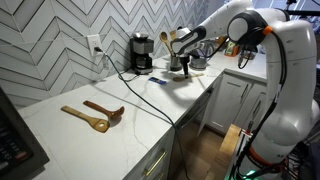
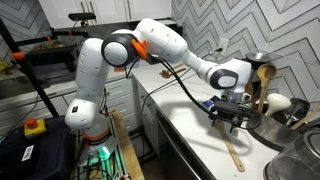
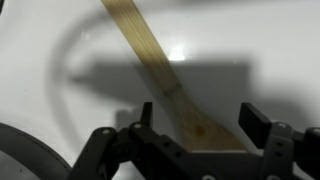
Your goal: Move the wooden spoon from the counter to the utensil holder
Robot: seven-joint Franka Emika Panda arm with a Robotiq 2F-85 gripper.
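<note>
The pale wooden spoon (image 3: 150, 55) lies flat on the white counter. In the wrist view its handle runs to the top edge and its wider end sits between my fingers. It also shows in an exterior view (image 2: 232, 153), just below my gripper. My gripper (image 3: 200, 122) is open and low over the spoon, one finger on each side, not closed on it. It shows in both exterior views (image 2: 231, 116) (image 1: 186, 44). The dark grey utensil holder (image 1: 177, 63) stands right beside the gripper, with wooden utensils (image 2: 265, 75) sticking out of its top.
A black coffee maker (image 1: 142, 52) and a steel kettle (image 1: 200, 58) flank the holder against the tiled wall. A golden-orange spoon (image 1: 86, 119) and a dark reddish-brown utensil (image 1: 106, 110) lie farther along the counter. A black cable (image 1: 150, 98) crosses the counter.
</note>
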